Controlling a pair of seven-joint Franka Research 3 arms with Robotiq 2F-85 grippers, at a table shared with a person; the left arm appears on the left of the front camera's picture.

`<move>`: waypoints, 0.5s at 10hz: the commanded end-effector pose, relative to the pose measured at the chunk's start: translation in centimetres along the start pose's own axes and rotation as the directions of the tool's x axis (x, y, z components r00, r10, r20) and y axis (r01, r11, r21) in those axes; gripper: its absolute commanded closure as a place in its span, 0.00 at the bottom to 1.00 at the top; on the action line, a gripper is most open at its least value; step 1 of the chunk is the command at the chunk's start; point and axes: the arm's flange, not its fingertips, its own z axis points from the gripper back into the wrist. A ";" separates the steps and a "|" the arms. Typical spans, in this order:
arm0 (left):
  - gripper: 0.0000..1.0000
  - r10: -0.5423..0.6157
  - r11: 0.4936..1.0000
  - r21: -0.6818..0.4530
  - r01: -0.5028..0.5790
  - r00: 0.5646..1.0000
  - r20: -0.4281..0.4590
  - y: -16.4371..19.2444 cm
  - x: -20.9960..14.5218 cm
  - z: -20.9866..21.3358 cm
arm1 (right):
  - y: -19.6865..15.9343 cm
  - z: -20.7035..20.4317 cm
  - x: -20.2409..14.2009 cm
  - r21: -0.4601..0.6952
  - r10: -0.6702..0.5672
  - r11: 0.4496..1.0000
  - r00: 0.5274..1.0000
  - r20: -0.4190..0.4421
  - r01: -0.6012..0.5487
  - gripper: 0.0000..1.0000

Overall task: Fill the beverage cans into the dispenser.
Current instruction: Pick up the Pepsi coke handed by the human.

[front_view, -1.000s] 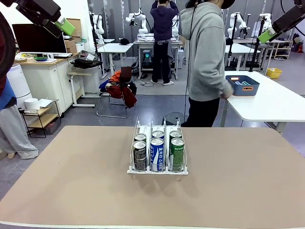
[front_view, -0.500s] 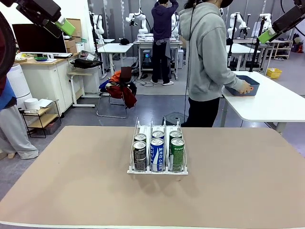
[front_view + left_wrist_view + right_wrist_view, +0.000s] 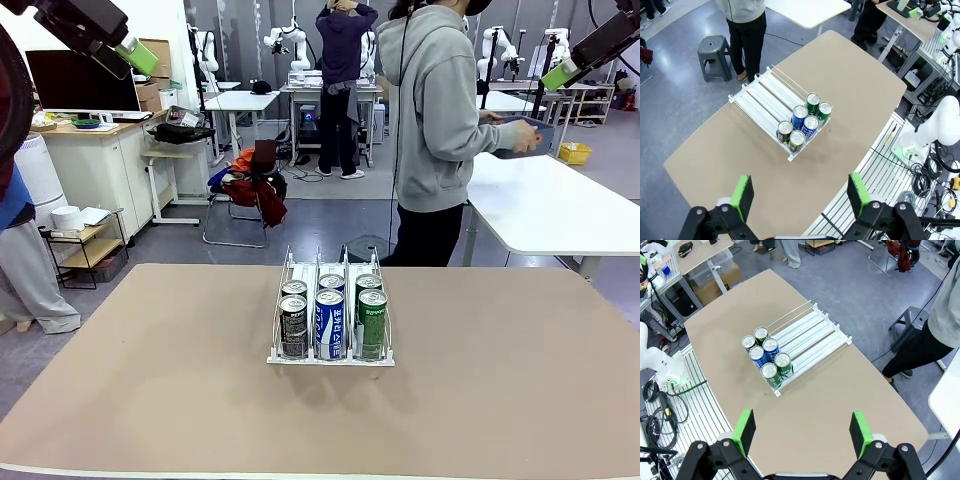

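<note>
We hold left fingers (image 3: 743, 192) and right fingers (image 3: 746, 430) wide open and empty, high over the counter (image 3: 150, 380). The dispenser (image 3: 760, 97) sits centred below, beverage cans (image 3: 805, 125) upright at its near lip, neither arm nearer.

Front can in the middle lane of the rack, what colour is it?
The can is blue with white print, clearest in the front view.

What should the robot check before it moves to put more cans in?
1. Left gripper open: ok.
2. Right gripper open: ok.
3. Room in the dispenser: ok, the lanes are bare behind the front rows.
4. Cans upright: ok, six, two per lane.
5. New cans waiting on the brown table: not ok; the person holds the blue bin above the white table.
6. Cans in that bin: cannot tell.
</note>
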 end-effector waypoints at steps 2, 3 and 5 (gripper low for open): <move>0.00 0.001 1.000 0.007 -0.001 1.000 -0.005 0.1 -0.1 0.0 | 0.1 -0.2 0.0 0.002 0.001 1.000 1.000 -0.003 -0.001 0.00; 0.00 0.001 1.000 0.007 -0.001 1.000 -0.005 0.1 -0.1 0.0 | 0.1 -0.2 0.0 0.002 0.001 1.000 1.000 -0.003 -0.001 0.00; 0.00 0.001 1.000 0.007 -0.001 1.000 -0.005 0.1 -0.1 0.0 | 0.1 -0.2 0.0 0.002 0.001 1.000 1.000 -0.003 -0.001 0.00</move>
